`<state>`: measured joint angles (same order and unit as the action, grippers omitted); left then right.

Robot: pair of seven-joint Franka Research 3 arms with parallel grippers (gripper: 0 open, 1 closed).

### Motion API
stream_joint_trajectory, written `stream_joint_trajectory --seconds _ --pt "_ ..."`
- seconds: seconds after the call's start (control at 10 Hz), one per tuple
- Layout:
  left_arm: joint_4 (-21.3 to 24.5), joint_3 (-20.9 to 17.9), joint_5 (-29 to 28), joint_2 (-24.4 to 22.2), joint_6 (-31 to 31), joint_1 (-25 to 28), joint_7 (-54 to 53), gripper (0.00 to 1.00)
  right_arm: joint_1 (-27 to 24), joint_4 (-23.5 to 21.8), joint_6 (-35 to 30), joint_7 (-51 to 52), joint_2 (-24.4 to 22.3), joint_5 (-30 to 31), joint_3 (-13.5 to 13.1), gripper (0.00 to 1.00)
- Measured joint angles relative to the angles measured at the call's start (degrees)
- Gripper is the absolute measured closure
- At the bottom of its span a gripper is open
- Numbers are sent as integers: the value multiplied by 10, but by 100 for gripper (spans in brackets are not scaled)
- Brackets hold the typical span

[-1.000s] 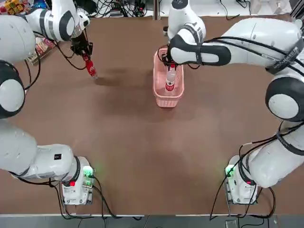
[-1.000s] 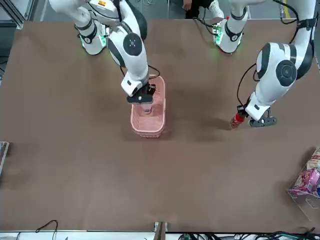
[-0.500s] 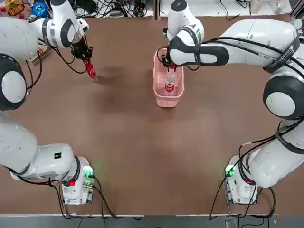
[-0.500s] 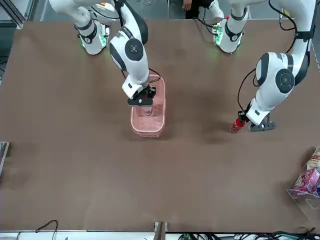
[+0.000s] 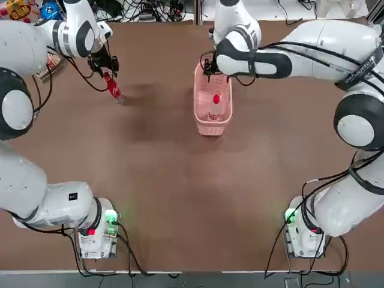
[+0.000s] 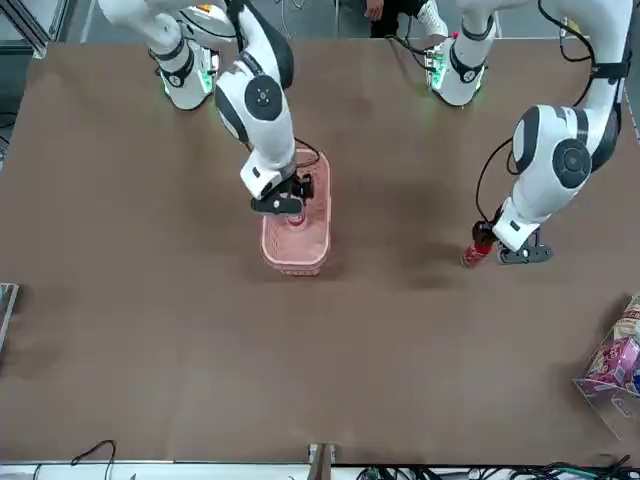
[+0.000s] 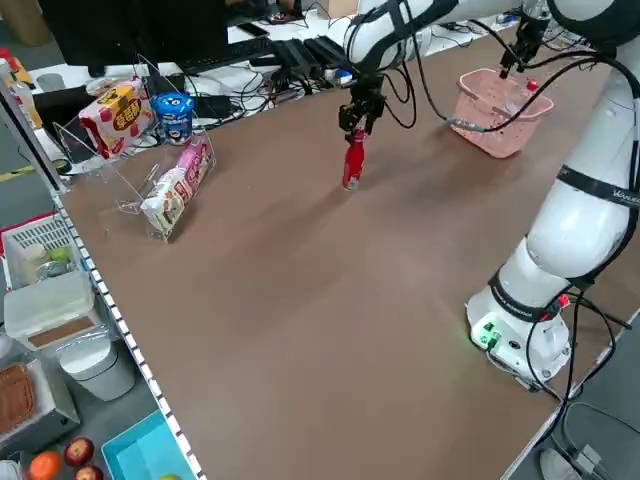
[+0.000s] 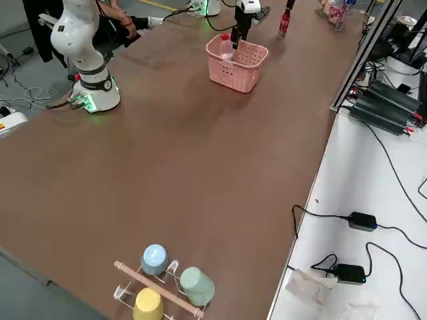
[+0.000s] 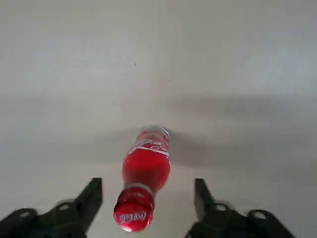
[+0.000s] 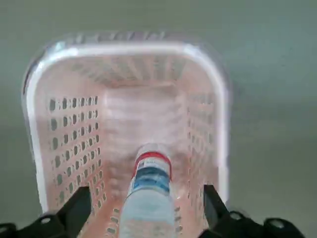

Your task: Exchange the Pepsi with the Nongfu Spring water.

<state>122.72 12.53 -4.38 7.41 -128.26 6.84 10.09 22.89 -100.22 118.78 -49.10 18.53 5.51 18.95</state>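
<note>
- Right gripper [image 5: 211, 68] risen off the Nongfu Spring water [image 5: 215, 103], fingers spread, bottle left inside the pink basket [image 5: 200, 119].
- Left gripper [image 5: 105, 63] released the Coca-Cola [image 5: 113, 88], now just above its cap.

From my left side feed, the Coca-Cola [image 7: 352, 166] stood upright on the brown table [image 7: 300, 300], left gripper [image 7: 357, 122] right above its cap. Pink basket [image 7: 495, 115] sat farther along; snack packs [image 7: 150, 140] lay near the edge.
</note>
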Motion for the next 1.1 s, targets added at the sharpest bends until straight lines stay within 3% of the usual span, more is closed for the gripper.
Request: stream_joint_trajectory --seconds 0.1,0.4,0.6,0.8,1.1 --pt "-35 0 0 -8 51 0 0 0 -29 12 -25 19 -17 -12 -1 0" --pt "-178 0 -1 -43 238 1 -5 0 -169 31 -66 242 -73 -55 -4 0" --pt "-275 -1 -1 -61 340 2 -38 0 -269 32 -68 407 -82 -60 -7 0" --pt "-346 -2 0 -80 406 4 -47 0 -330 36 -81 478 -93 -57 -17 0" --pt "-364 -2 28 -126 446 3 -49 0 -313 104 -191 510 -127 -57 -103 0"
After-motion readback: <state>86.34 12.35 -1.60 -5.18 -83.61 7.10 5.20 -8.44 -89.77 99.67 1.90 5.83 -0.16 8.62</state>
